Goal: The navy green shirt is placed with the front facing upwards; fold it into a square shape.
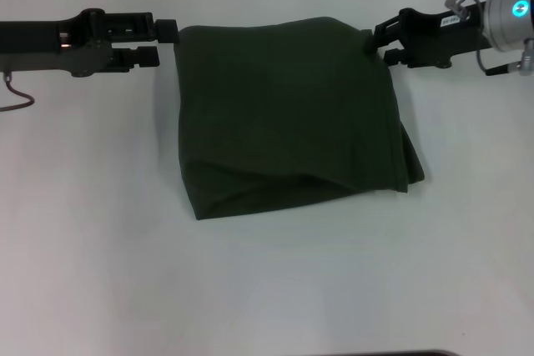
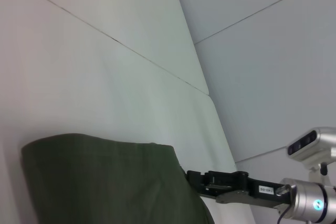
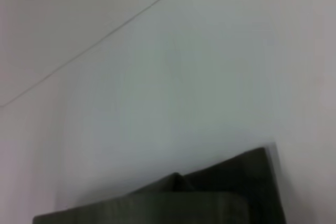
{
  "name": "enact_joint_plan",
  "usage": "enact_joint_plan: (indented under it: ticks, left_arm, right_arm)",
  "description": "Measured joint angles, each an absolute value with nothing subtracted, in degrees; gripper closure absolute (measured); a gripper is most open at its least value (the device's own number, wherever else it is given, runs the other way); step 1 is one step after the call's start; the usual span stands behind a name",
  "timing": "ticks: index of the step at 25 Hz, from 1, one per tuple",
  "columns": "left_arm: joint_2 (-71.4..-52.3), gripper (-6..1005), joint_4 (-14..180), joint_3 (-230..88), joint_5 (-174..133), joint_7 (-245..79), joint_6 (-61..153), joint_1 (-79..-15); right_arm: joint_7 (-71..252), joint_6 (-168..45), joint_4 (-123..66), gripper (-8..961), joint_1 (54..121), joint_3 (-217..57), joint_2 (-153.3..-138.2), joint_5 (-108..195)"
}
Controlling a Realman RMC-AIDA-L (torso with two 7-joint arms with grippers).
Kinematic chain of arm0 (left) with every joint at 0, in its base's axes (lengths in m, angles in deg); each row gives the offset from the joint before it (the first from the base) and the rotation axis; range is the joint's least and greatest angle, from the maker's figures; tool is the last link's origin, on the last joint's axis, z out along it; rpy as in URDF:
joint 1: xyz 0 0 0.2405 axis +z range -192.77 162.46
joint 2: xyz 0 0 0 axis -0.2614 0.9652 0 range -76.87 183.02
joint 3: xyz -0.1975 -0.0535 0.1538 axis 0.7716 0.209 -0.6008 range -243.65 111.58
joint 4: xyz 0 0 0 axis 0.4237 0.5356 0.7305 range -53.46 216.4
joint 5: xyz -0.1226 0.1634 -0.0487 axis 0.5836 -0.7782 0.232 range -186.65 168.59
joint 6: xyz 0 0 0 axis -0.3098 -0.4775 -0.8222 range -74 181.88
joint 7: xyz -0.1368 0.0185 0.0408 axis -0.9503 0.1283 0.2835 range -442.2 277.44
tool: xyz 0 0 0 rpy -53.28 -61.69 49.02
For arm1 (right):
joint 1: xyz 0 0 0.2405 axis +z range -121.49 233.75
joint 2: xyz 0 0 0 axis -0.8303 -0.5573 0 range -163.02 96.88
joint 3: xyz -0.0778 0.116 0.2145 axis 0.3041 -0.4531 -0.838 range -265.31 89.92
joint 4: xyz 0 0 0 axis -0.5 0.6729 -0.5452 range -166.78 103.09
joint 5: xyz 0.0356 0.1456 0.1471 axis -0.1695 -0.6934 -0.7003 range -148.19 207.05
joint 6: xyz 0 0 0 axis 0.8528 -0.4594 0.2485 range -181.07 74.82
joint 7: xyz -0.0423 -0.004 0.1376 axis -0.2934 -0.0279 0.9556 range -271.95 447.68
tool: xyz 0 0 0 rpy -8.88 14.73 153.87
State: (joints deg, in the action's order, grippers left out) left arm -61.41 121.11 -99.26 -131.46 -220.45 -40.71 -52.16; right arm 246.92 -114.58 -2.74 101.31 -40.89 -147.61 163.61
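Here, soft, limp navy green shirt (image 1: pixel 288 114) folded on counter (image 1: pixel 100 256); far corners best pinched; left gripper (image 1: pixel 167 39) fingers parted, right gripper (image 1: pixel 377 43) fingers partly open.

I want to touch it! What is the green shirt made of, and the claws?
The navy green shirt looks like soft, matte woven or knit cloth, probably cotton: it creases and slumps. The left claw and right claw look like hard black plastic or metal.

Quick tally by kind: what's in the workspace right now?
Shirts: 1, the folded shirt
Grippers: 2, the left gripper and the right gripper, one at each far corner of the shirt
Tables: 1, the table
Total: 4
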Motion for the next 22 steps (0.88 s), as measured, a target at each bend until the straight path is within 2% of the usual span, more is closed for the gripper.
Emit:
enact_joint_plan:
  ticks: [4,18,22]
  left_arm:
    - [-61.47,270,121.1,-99.3,-131.5,-220.5,-40.7,-52.1]
    - [-61.34,271,120.1,-99.4,-131.5,-220.3,-40.8,-52.1]
    - [-61.3,270,120.1,-99.3,-131.5,-220.1,-40.8,-52.1]
  right_arm:
    - [246.9,-112.9,-3.0,520,101.4,-40.9,-148.23,162.9]
    - [246.1,-113.2,-3.0,532,101.4,-40.9,-148.29,160.6]
    - [245.7,-113.5,-3.0,704,101.7,-40.7,-148.29,160.6]
